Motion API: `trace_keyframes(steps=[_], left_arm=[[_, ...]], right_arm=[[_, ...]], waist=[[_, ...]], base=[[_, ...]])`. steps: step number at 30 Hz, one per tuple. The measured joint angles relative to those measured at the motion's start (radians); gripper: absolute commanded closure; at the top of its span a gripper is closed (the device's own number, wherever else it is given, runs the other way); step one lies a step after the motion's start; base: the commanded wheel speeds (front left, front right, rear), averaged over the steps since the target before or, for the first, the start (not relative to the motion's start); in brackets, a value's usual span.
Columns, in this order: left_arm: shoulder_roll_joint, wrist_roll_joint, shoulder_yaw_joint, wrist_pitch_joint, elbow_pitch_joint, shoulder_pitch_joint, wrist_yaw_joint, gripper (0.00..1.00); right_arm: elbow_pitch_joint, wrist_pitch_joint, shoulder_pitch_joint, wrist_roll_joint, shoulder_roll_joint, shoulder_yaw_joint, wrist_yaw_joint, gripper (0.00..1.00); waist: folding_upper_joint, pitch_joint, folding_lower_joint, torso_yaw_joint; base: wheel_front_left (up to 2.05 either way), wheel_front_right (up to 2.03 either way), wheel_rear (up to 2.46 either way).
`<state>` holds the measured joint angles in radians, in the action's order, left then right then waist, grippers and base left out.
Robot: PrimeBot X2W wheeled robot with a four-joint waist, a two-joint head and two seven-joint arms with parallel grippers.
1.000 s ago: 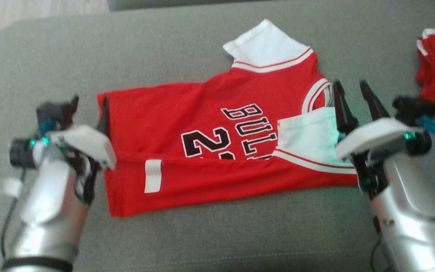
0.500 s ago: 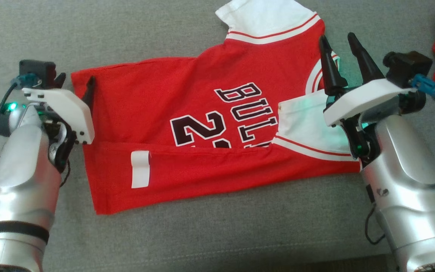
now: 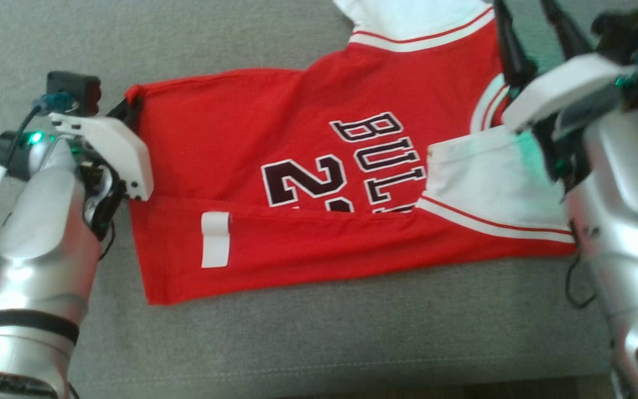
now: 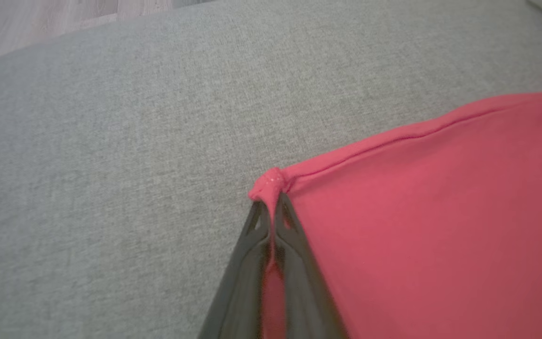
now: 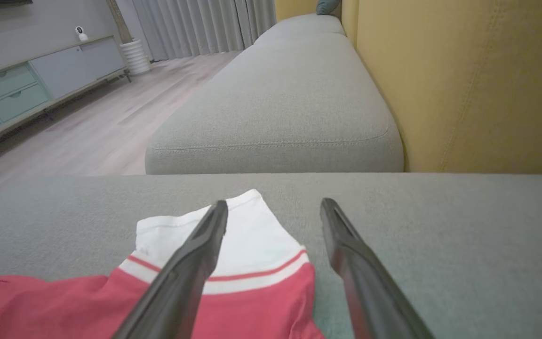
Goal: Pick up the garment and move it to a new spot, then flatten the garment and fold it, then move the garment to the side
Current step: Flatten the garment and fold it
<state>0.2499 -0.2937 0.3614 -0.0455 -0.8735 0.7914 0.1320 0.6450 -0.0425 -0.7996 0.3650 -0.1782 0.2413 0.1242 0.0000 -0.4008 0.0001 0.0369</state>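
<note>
- On the grey sofa seat (image 3: 297, 343) lies the garment (image 3: 319, 183), a red jersey spread mostly flat, its black-and-white lettering and number facing up.
- Its near long edge is folded up over the front, and a small white label (image 3: 215, 239) shows on that fold.
- One white sleeve (image 3: 485, 177) with a red stripe is folded in over the jersey's right end; the other white sleeve (image 5: 233, 235) sticks out at the far edge.
- The left gripper (image 4: 268, 207) sits at the far left corner of the garment. Its fingers are pressed together on that corner, and a small bunch of red hem pokes out past the tips.
- The right gripper (image 5: 274, 203) is over the garment's far right end, fingers spread wide with nothing between them. One finger crosses in front of the far white sleeve, the other is over bare seat; whether either touches the cloth cannot be told.
- A yellow backrest (image 5: 464, 84) rises beyond the seat.
</note>
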Motion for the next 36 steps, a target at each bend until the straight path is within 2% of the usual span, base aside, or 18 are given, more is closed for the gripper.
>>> trace_keyframes(steps=[10,19,29,30,31,32,33,36], left_arm=[[-0.048,-0.043,0.084,0.067,0.03,0.042,0.0,1.0],[-0.109,-0.062,0.152,0.132,0.011,0.099,0.0,1.0],[-0.154,-0.09,0.207,0.19,-0.026,0.169,0.002,1.0],[-0.155,-0.09,0.209,0.194,-0.034,0.176,0.007,1.0],[-0.156,-0.09,0.211,0.198,-0.04,0.182,0.008,1.0],[-0.157,-0.093,0.214,0.199,-0.048,0.187,0.008,1.0],[-0.159,-0.097,0.215,0.205,-0.056,0.19,0.008,1.0],[-0.16,-0.099,0.219,0.215,-0.076,0.2,0.008,1.0]], right_arm=[[0.164,0.141,-0.208,-0.047,-0.061,-0.027,0.0,0.0],[0.331,0.204,-0.339,-0.125,-0.088,-0.031,0.0,0.0],[0.446,0.251,-0.444,-0.206,-0.122,-0.012,0.0,0.0],[0.452,0.255,-0.453,-0.209,-0.122,-0.008,0.0,0.09],[0.458,0.255,-0.46,-0.209,-0.122,-0.001,0.0,0.55],[0.46,0.255,-0.462,-0.21,-0.123,0.009,0.0,0.87],[0.463,0.255,-0.462,-0.21,-0.123,0.015,0.0,1.0],[0.473,0.253,-0.463,-0.208,-0.124,0.016,0.0,1.0]], waist=[[0.0,-0.055,0.0,-0.095],[0.0,-0.117,-0.0001,-0.193],[0.0,-0.18,-0.0001,-0.253],[0.0,-0.182,0.0,-0.254],[0.0,-0.182,-0.0001,-0.254],[0.0,-0.181,-0.0001,-0.253],[0.0,-0.181,-0.0001,-0.252],[0.0,-0.179,-0.0001,-0.248]], base=[[0.0,0.0,0.0],[0.0,0.0,0.0],[0.0,0.0,0.0],[0.0,0.0,0.0],[0.0,0.0,0.0],[0.0,0.0,0.0],[0.0,0.0,0.0],[0.0,0.0,0.0]])
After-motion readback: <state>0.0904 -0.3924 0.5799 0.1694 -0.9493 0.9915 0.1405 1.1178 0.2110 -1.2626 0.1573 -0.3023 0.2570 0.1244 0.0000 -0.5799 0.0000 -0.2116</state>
